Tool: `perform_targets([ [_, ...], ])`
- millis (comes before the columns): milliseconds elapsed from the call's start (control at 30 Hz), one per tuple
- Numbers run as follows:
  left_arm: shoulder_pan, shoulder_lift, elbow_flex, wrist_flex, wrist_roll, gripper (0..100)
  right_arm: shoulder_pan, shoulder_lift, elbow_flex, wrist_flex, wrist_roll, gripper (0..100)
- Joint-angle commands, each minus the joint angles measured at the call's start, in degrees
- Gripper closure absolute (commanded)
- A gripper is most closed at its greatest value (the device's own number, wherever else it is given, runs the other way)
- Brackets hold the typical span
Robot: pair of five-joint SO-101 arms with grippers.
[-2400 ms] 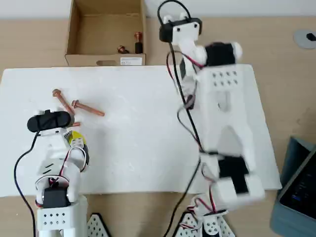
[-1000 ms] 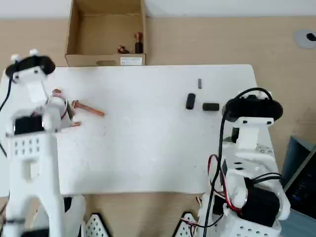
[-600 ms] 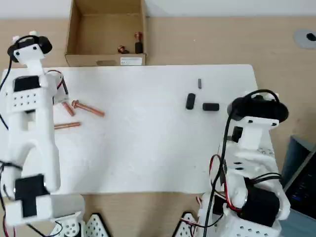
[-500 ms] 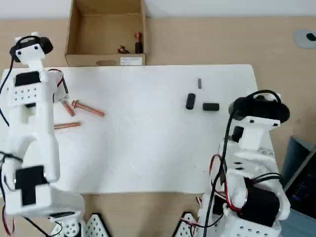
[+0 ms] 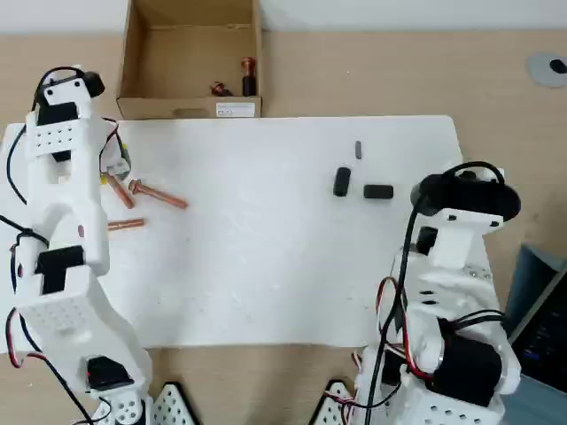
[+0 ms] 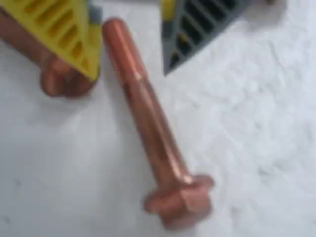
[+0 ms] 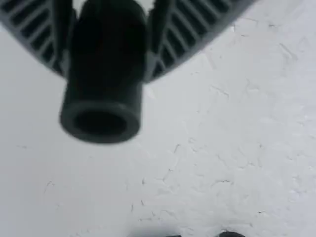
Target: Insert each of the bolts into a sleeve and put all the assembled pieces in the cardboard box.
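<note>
Counting progress: the cardboard box (image 5: 133, 62) at 11 o'clock of the high view holds what look like two assembled pieces (image 5: 247, 76) near its 3 o'clock wall, so the job is partly done. Three bolts (image 5: 158, 194) lie loose at 9 o'clock on the white mat (image 5: 266, 266). Two loose sleeves (image 5: 342, 181) sit at 2 o'clock, none mated yet. Left arm (image 5: 60, 150) is stretched out toward 10 o'clock, left gripper (image 6: 129, 69) apart, its yellow finger (image 6: 59, 34) and the dark one straddling the shank end of one bolt (image 6: 153, 128); contact unclear, another bolt head just beside. Right arm (image 5: 461, 208) is tucked at 4 o'clock, right gripper (image 7: 106, 44) clamped on a black sleeve (image 7: 101, 103), bore facing the camera, apparently off the mat.
</note>
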Motion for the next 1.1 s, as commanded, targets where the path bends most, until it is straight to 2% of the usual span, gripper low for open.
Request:
perform_targets([
  [0, -1.76, 1.19, -5.54, 0.18, 0.53, 90, 0.66, -0.75, 0.04, -1.32, -0.26, 98.9],
  [567, -2.64, 13.23, -16.18, 0.18, 0.62, 90, 0.48, -0.4, 0.04, -1.32, -0.26, 98.9],
  [833, -2.9, 18.15, -17.49, 0.09, 0.62, 90, 0.48, -0.4, 0.04, -1.32, -0.26, 98.9],
  [1000, -2.81, 20.44, -17.49, 0.09, 0.62, 100, 0.48, -0.4, 0.04, -1.32, -0.26, 98.9],
  [1067, -2.64, 20.35, -17.49, 0.26, 0.62, 99, 0.48, -0.4, 0.04, -1.32, -0.26, 98.9],
])
